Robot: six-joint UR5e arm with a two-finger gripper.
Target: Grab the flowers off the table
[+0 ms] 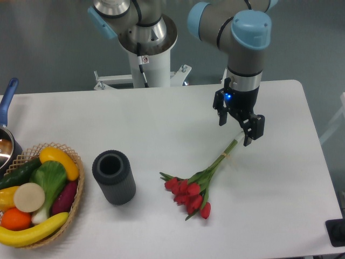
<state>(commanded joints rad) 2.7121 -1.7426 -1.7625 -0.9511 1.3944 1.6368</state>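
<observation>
Flowers (197, 186) lie on bench (161, 124), dark cylinder cup (114, 177) just left, apart. Basket (76, 199) holds fruit and veg. Hand (239, 127) spread above stem ends.

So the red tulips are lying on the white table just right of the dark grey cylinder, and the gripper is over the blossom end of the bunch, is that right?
Not quite. The gripper is over the stem end of the flowers, not the blossoms; the camera view shows the red buds pointing away toward the front. The rest holds: the bunch lies on the table, right of the grey cylinder.
</observation>
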